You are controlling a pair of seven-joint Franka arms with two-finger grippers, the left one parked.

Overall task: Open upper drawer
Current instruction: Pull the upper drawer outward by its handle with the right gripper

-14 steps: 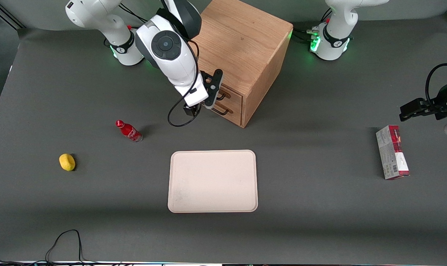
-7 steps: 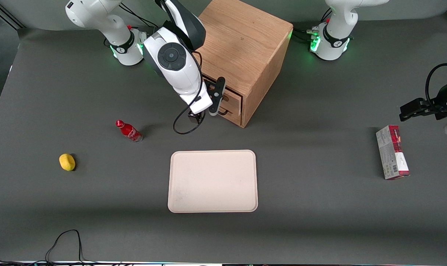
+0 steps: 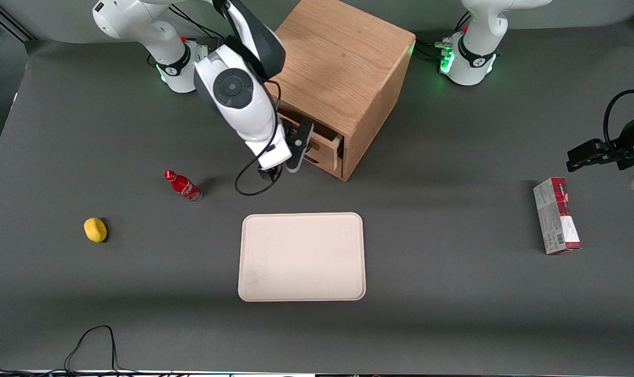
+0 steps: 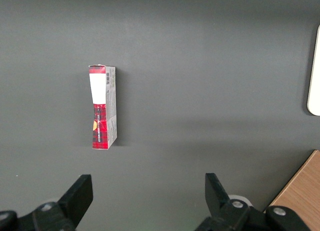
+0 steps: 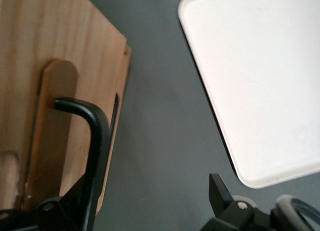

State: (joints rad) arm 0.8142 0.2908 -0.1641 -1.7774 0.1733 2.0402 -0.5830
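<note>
The light oak cabinet [image 3: 343,68] stands at the back of the table. Its upper drawer [image 3: 327,144] is pulled a little way out of the cabinet front. My right gripper [image 3: 296,152] is in front of the drawer, at its black bar handle. In the right wrist view the drawer front [image 5: 60,66] and the handle [image 5: 95,141] show close up. The gripper [image 5: 142,196] is open wide; one finger [image 5: 65,211] lies against the handle, and the other finger [image 5: 220,191] stands free over the table. The lower drawer is mostly hidden by the gripper.
A cream tray [image 3: 301,256] lies nearer the front camera than the cabinet and also shows in the right wrist view [image 5: 260,76]. A red bottle [image 3: 182,186] and a yellow lemon [image 3: 95,230] lie toward the working arm's end. A red box [image 3: 556,214] lies toward the parked arm's end.
My gripper reached the upper handle, then drew back from the cabinet front. The upper drawer slid out a little with it.
</note>
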